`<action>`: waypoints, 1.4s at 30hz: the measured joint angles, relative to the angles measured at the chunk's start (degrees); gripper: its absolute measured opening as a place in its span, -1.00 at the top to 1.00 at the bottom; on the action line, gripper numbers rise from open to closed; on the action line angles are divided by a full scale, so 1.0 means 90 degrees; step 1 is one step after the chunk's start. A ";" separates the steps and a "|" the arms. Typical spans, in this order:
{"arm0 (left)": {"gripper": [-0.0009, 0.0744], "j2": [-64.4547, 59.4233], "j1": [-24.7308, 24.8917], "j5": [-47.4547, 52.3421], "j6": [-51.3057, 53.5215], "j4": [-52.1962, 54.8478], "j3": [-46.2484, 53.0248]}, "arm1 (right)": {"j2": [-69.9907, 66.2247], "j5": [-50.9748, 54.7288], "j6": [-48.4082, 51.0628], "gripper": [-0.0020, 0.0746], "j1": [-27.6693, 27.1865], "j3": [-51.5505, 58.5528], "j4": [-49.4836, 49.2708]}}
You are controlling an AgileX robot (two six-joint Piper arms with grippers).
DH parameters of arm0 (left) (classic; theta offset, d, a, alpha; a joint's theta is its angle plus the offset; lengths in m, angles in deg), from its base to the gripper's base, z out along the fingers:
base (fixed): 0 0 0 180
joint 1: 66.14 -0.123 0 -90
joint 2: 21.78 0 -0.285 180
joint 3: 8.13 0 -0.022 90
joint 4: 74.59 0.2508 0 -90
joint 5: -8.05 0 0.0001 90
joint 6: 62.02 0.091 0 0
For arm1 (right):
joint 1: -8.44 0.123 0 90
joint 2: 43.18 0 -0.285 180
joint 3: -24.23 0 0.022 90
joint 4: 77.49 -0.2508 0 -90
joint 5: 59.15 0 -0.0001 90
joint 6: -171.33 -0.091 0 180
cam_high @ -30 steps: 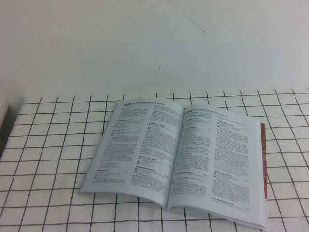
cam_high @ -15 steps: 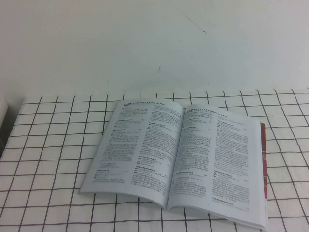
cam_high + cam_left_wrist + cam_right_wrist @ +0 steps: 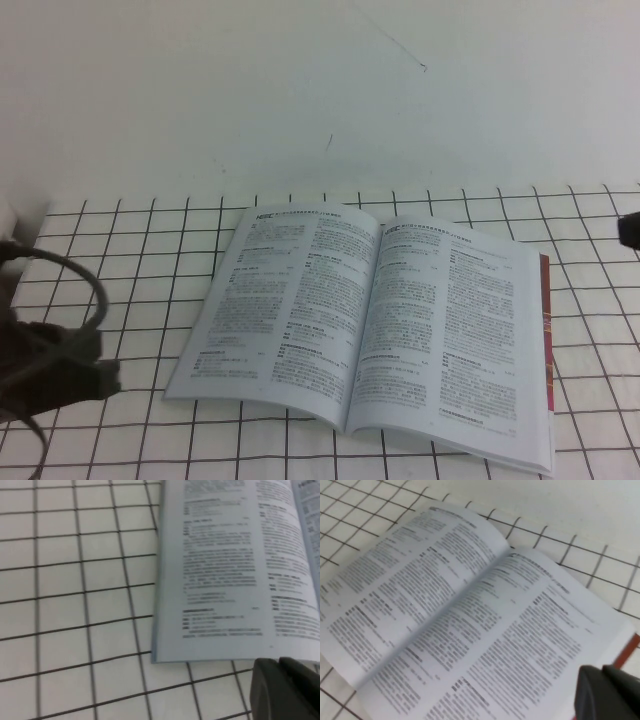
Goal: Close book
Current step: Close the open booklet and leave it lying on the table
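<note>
White cloth ruled in black squares covers the surface (image 3: 120,260), a flat bed that lets a page edge be slid under. The book (image 3: 380,320) lies open on it, face up, from the centre of the frame to the lower right. Its gutter runs from upper centre down to the bottom edge, and both halves rest flat, so neither side will fall shut unaided. The left hand (image 3: 95,378) sits low at the lower left of the frame, near the outer edge of the left page but not touching it. Its wrist camera looks along that free corner, which suggests it is placed to lift that half and swing it over the gutter. Whether it is open or closed I cannot tell. A red cover strip (image 3: 545,330) shows past the outer edge of the right page, so that half looks like the base onto which the other would fold. The right hand (image 3: 630,230) is a dark sliver at the right edge, mid-height, apart from the book. It is perhaps stationed to steady the red side, and its state cannot be told either.
</note>
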 joint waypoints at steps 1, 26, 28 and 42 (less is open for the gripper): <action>0.99 -0.0241 0.0073 -0.0031 0.0279 -0.0377 -0.0037 | -0.0261 0.0000 0.0249 0.95 0.0064 -0.0081 -0.0247; 0.98 -0.4649 0.0385 -0.0962 0.2989 -0.3168 -0.2278 | -0.5355 -0.1071 0.1180 0.95 0.2177 -0.2126 -0.1280; 0.99 -0.4829 0.0385 -0.0962 0.2989 -0.3103 -0.2454 | -0.5461 -0.1071 0.1164 0.95 0.2177 -0.2141 -0.1280; 0.99 -0.6410 -0.0340 -0.0902 0.2366 -0.2171 -0.3445 | -0.5656 -0.0897 0.0160 0.95 0.2165 -0.2321 -0.0477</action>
